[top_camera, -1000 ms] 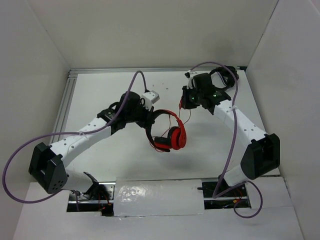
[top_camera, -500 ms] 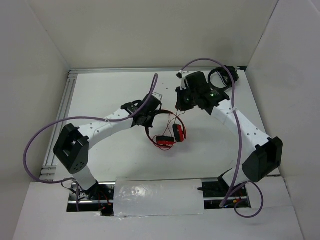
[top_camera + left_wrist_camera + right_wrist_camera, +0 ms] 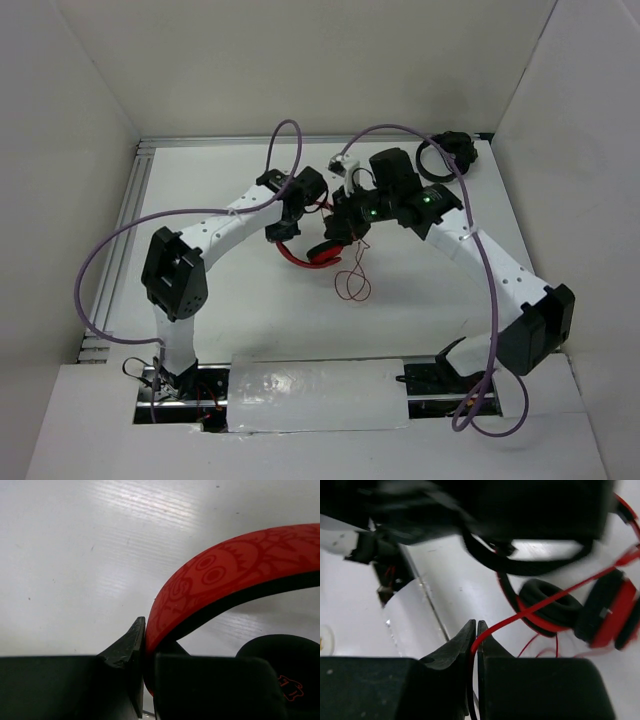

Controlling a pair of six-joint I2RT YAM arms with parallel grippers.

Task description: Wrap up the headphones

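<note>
Headphones (image 3: 300, 260) — from above, half-hidden under right pincer (image 3: 474, 626) (cable (image 3: 540, 605) motion-blurred)

Even, bright light from above flattened the top view. The white table (image 3: 230, 300) and the walls were nearly washed out, and the shadows under the arms were faint and soft. At the left wrist, streaky glare crossed the table; the headphones (image 3: 225, 575) were sharp, while the left claw (image 3: 148, 645) was black with its detail lost. The right wrist picture was smeared by motion blur, worst along the top.
</note>
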